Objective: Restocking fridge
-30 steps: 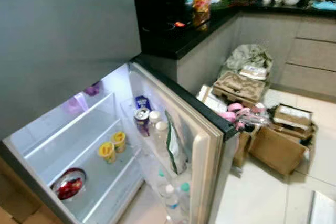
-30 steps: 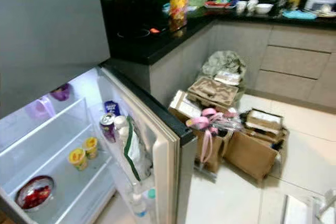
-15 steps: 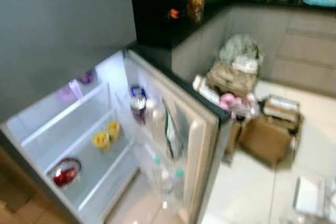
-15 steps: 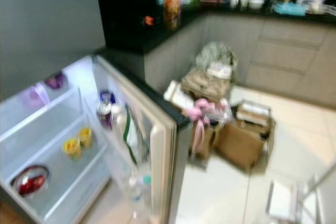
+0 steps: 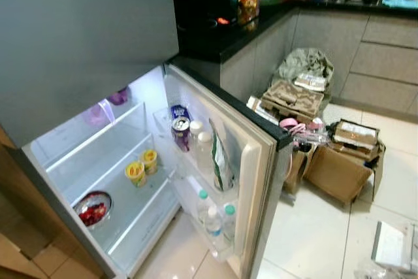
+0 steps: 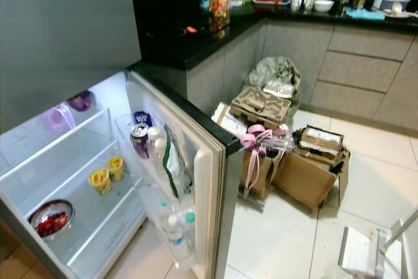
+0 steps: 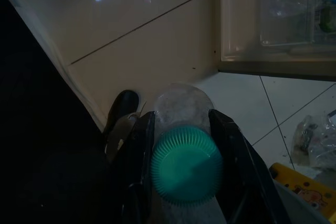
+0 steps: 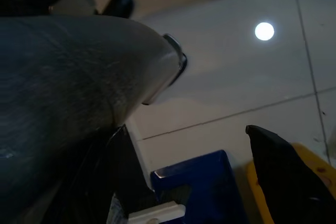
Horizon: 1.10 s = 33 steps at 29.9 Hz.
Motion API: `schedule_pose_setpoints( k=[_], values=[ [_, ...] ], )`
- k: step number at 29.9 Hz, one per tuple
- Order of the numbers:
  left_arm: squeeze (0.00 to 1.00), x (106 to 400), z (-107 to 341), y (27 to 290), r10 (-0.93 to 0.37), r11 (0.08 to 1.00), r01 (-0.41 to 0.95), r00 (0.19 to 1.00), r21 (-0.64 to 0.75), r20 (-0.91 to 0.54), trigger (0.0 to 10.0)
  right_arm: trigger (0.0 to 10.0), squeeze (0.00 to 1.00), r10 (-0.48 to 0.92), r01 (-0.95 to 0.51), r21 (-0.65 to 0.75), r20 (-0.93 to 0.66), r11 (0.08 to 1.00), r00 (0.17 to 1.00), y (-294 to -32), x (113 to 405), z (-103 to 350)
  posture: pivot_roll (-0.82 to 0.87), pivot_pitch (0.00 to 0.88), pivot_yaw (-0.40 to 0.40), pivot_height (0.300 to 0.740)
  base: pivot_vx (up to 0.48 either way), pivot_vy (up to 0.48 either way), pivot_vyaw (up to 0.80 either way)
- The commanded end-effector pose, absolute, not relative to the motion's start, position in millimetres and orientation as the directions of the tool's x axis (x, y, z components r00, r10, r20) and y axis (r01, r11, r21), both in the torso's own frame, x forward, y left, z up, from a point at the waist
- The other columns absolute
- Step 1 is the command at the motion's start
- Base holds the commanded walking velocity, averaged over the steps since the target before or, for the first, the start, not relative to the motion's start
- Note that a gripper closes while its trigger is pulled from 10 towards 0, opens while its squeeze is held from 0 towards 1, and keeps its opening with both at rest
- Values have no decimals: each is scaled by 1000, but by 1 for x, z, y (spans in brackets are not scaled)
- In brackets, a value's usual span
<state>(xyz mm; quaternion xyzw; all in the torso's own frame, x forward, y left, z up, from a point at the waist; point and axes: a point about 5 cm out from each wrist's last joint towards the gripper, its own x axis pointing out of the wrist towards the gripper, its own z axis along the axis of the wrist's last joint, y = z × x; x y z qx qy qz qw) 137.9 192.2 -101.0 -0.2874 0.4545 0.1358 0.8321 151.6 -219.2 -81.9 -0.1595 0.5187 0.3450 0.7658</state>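
- Left wrist view: the left gripper [image 7: 181,169] is clamped on a clear plastic bottle [image 7: 178,109] with a green ribbed cap [image 7: 185,164], one black finger on each side of the neck. Pale floor tiles lie below, and the bottom edge of the fridge door is ahead.
- In the right wrist view the right gripper [image 8: 210,182] hangs low over the floor with its two dark fingers well apart and nothing between them. A blue object [image 8: 194,182] and a yellow object [image 8: 262,187] lie beneath it; I cannot tell what they are.
- From the head views, the fridge [image 5: 85,37] stands with its lower door [image 5: 251,161] swung wide. Along the door's upper shelf edge sit a can [image 5: 180,132], a white-capped bottle [image 5: 204,148] and a green-and-white pouch [image 5: 219,164]. Three capped bottles [image 5: 214,217] stand in the bottom door shelf.
- Inside, two yellow cups [image 5: 140,166] stand towards the right of the bottom shelf, and a bowl of red food [image 5: 93,208] sits at the front left corner of the bottom shelf.
- Judged step: carrying the bottle to the open fridge, not yet placing it.
- The next move probably calls for raising the left arm and setting the bottle upright in the bottom door shelf beside its likes, or on a bare stretch of shelf, clear of the cups.
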Motion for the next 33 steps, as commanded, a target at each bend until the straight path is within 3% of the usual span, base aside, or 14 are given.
schedule_pose_setpoints(
  k=[1,5,7,8,9,10,12,13,18,22,23,25,29,33],
  values=[
    [0,119,-108,193,-41,799,-513,475,-314,-879,10000,10000,0,479,-747,208,-862,632,165,-203,150,-82,-128,0,3,740,0,0,0],
    [0,118,-108,193,-38,797,-517,473,-312,-880,10000,10000,0,551,-831,273,-833,485,47,-194,146,-79,-128,0,3,740,0,0,0],
    [0,118,-108,193,-38,797,-517,473,-312,-880,10000,10000,0,551,-831,273,-833,485,47,-194,146,-79,-128,0,3,740,0,0,0],
    [0,118,-108,193,-38,796,-518,473,-313,-880,10000,8157,0,557,-843,280,-830,459,28,-193,145,-79,-128,0,3,740,0,0,0],
    [0,118,-108,193,-39,796,-518,473,-313,-880,10000,0,0,638,-874,282,-769,396,41,-184,180,-60,-131,0,3,740,0,0,0],
    [0,118,-108,193,-39,796,-518,473,-313,-880,10000,0,0,638,-874,282,-769,396,41,-184,180,-60,-131,0,3,740,0,0,0],
    [0,118,-108,193,-40,795,-518,474,-315,-880,10000,0,0,703,-927,149,-695,344,150,-171,241,-19,-131,0,3,740,0,0,0],
    [0,118,-108,193,-40,795,-518,474,-316,-879,10000,0,0,716,-938,106,-676,331,177,-167,255,-6,-131,0,4,740,0,0,0],
    [0,118,-108,194,-40,795,-518,475,-316,-879,10000,0,0,733,-942,94,-655,322,185,-165,263,1,-131,0,4,740,0,0,0],
    [0,118,-108,194,-38,795,-519,473,-314,-880,10000,0,0,799,-951,205,-598,230,65,-158,261,7,-125,0,4,740,0,0,0],
    [0,118,-108,194,-38,794,-520,473,-314,-880,10000,8863,0,821,-951,222,-569,214,51,-156,263,11,-125,0,4,740,0,0,0],
    [0,118,-108,194,-37,795,-520,473,-313,-880,10000,10000,0,850,-951,242,-525,195,42,-153,266,18,-125,0,4,740,0,0,0],
    [0,118,-108,193,-37,794,-521,472,-313,-881,10000,10000,0,832,-949,159,-534,271,148,-151,279,25,-125,0,4,740,0,0,0],
    [0,118,-108,193,-38,793,-523,472,-314,-881,10000,10000,0,654,-880,8,-672,475,347,-169,292,18,-120,0,4,740,0,0,0]
  ],
)
